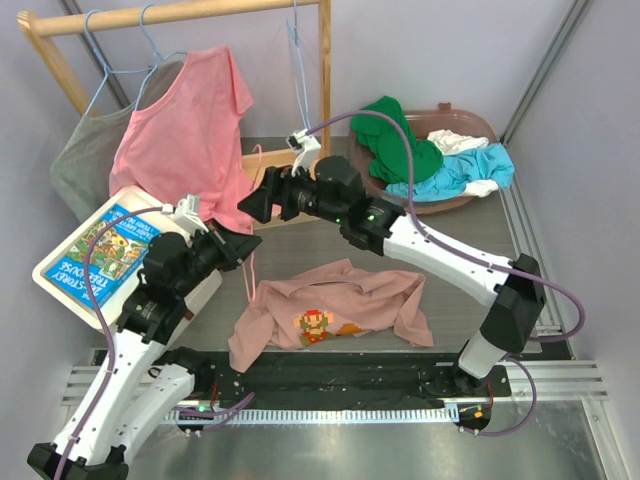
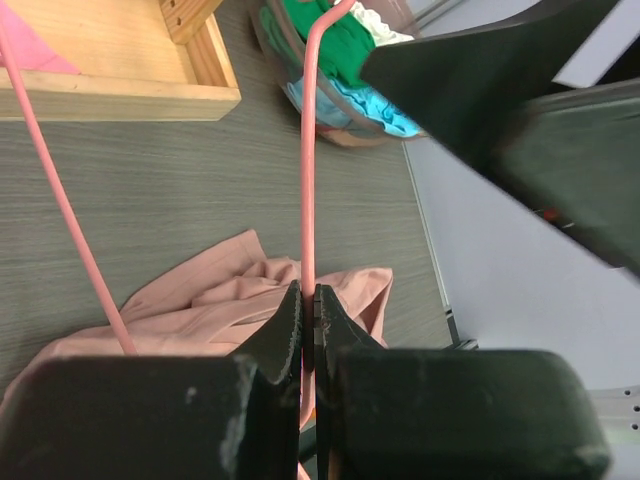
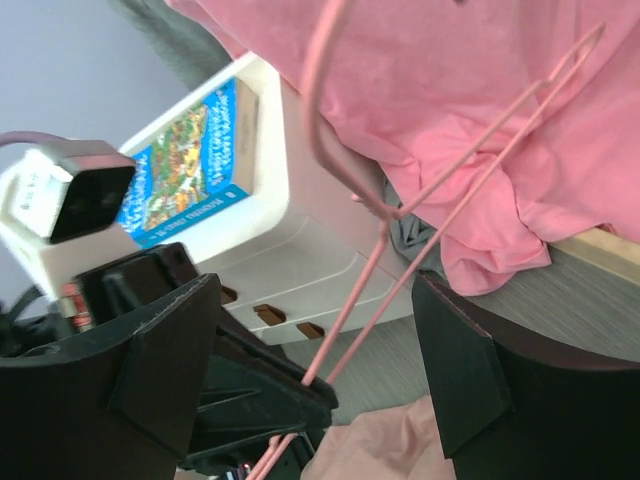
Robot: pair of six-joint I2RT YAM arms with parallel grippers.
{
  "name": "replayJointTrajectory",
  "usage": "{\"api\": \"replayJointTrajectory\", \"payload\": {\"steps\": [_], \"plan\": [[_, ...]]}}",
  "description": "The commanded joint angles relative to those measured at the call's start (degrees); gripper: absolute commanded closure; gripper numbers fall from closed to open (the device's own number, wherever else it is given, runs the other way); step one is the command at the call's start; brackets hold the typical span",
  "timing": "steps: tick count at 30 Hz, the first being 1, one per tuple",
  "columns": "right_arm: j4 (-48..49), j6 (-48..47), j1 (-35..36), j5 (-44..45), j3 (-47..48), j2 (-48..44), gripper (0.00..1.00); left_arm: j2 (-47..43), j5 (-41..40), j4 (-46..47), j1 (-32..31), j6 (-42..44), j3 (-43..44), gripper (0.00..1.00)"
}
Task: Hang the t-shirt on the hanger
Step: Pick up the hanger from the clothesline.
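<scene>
The mauve-pink t-shirt (image 1: 330,312) lies crumpled on the table between the arms, its pixel figure facing up; the left wrist view shows it below the jaws (image 2: 225,300). My left gripper (image 1: 240,250) (image 2: 308,310) is shut on a wire of the thin pink hanger (image 2: 308,150) (image 3: 400,255), holding it above the shirt. My right gripper (image 1: 248,205) (image 3: 315,370) is open just beyond. Its fingers (image 3: 470,370) stand on either side of the hanger's two wires without touching them. The hanger's hook (image 3: 318,120) points toward the coral shirt.
A coral-pink shirt (image 1: 185,130) and a grey shirt (image 1: 85,165) hang on light blue hangers (image 1: 150,45) from the wooden rack (image 1: 180,15). A white bin with a book (image 1: 100,250) is at left. A brown basket (image 1: 470,118) of clothes sits at back right.
</scene>
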Motion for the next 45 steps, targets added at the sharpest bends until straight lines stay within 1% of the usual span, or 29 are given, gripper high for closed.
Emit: {"api": "replayJointTrajectory", "payload": {"steps": [1, 6, 8, 9, 11, 12, 14, 15, 17, 18, 19, 20, 21, 23, 24, 25, 26, 27, 28, 31, 33, 34, 35, 38, 40, 42, 43, 44, 45], "plan": [[2.54, 0.62, 1.43, 4.01, 3.41, 2.91, 0.2, -0.59, -1.7, 3.43, -0.21, -0.5, 0.37, 1.0], [2.19, -0.52, 1.69, 5.15, 5.09, 4.76, 0.34, -0.59, -1.62, 4.04, -0.38, -0.68, 0.11, 1.0], [2.27, -0.61, 1.69, 4.98, 5.44, 5.47, 0.5, -0.5, -1.53, 4.13, -0.91, -0.42, 0.11, 1.0], [2.54, -0.78, 1.78, 4.63, 5.53, 5.56, 0.66, -0.41, -1.53, 4.13, -1.09, -0.15, 0.11, 1.0], [2.54, -0.52, 1.69, 3.92, 5.44, 5.64, 0.81, -0.24, -1.53, 4.04, -1.44, 0.55, -0.15, 1.0], [2.45, -0.52, 1.69, 2.96, 5.35, 5.47, 0.99, -0.23, -1.36, 3.96, -1.35, 0.64, -0.42, 1.0], [1.75, -1.4, 1.52, 1.03, 3.87, 3.64, 0.99, -0.15, -1.62, 3.08, -1.44, 1.08, -0.42, 0.95], [0.97, -1.75, 1.34, 0.41, 2.99, 2.67, 0.99, -0.32, -1.97, 1.16, -1.44, 3.17, -0.24, 0.81], [0.08, -3.24, -0.67, -1.86, -0.52, -1.36, 0.99, -1.72, -1.19, -2.96, -1.35, 7.29, 1.33, 0.59], [-2.18, -3.77, -1.72, -3.19, -2.02, -2.95, 0.99, -2.42, 0.56, -4.38, -1.35, 12.71, 2.3, 0.4], [-2.9, -4.99, -3.04, -4.76, -3.68, -4.88, 0.99, -3.21, 2.49, -5.53, -1.35, 15.99, 3.0, 0.32], [-4.04, -5.53, -5.92, -6.09, -6.83, -6.64, 0.99, -4.09, 3.9, -8.76, -1.44, 18.54, 5.1, 0.25], [-5.62, -6.05, -7.95, -11.49, -8.52, -9.97, 0.99, -5.93, 6.79, -10.27, -1.35, 23.7, 5.99, 0.13], [-8.95, -10.7, -12.34, -16.54, -11.78, -12.62, 0.99, -8.05, 7.69, -12.99, -1.44, 28.21, 8.27, 0.07], [-12.19, -12.72, -13.33, -23.43, -12.66, -15.16, 0.99, -9.45, 9.18, -13.27, -1.44, 31.28, 8.8, 0.04], [-14.75, -15.7, -13.95, -26.63, -13.28, -16.23, 0.99, -9.81, 10.84, -13.62, -1.35, 37.4, 9.59, 0.03], [-18.08, -21.91, -14.13, -29.01, -13.11, -17.2, 0.99, -9.9, 12.51, -13.97, -1.44, 40.86, 10.21, 0.03], [-22.99, -24.58, -14.13, -31.3, -13.45, -19.21, 0.99, -9.64, 14.36, -13.8, -1.35, 44.03, 11.0, 0.03], [-25.21, -26.78, -14.13, -35.5, -13.81, -20.36, 0.99, -9.2, 18.55, -13.62, -1.44, 50.67, 11.18, 0.03], [-31.46, -33.2, -13.95, -39.92, -15.39, -24.05, 0.99, -5.7, 22.88, -10.91, -1.44, 56.61, 11.53, 0.02], [-36.62, -37.41, -13.6, -40.72, -14.96, -25.11, 0.99, -3.76, 28.67, -10.98, -1.44, 64.68, 12.06, 0.0], [-38.4, -38.83, -13.08, -41.34, -13.99, -25.64, 0.99, -2.27, 34.36, -11.42, -1.35, 67.24, 12.41, 0.0], [-40.07, -39.97, -12.72, -41.34, -13.55, -25.99, 0.99, -1.65, 36.16, -12.03, -1.44, 71.7, 12.33, 0.0], [-44.3, -43.14, -10.88, -41.34, -13.02, -27.49, 0.99, 1.6, 40.12, -12.39, -1.35, 74.9, 12.06, 0.0], [-47.72, -45.77, -8.78, -40.82, -12.84, -27.84, 0.99, 4.06, 40.83, -12.39, -1.7, 76.22, 11.89, 0.02], [-51.05, -47.97, -7.1, -39.94, -12.93, -28.1, 0.99, 5.3, 41.09, -12.39, -2.4, 78.41, 11.89, 0.05], [-51.68, -49.55, -6.31, -39.24, -12.84, -28.28, 0.99, 6.0, 41.36, -13.26, -2.75, 79.29, 11.8, 0.07], [-52.21, -50.44, -5.09, -38.62, -12.58, -28.37, 0.99, 7.22, 41.71, -14.32, -3.45, 80.35, 12.15, 0.15], [-52.91, -50.97, -4.81, -37.66, -12.4, -28.2, 0.99, 8.02, 41.62, -15.72, -5.72, 83.58, 12.32, 0.18]]}}
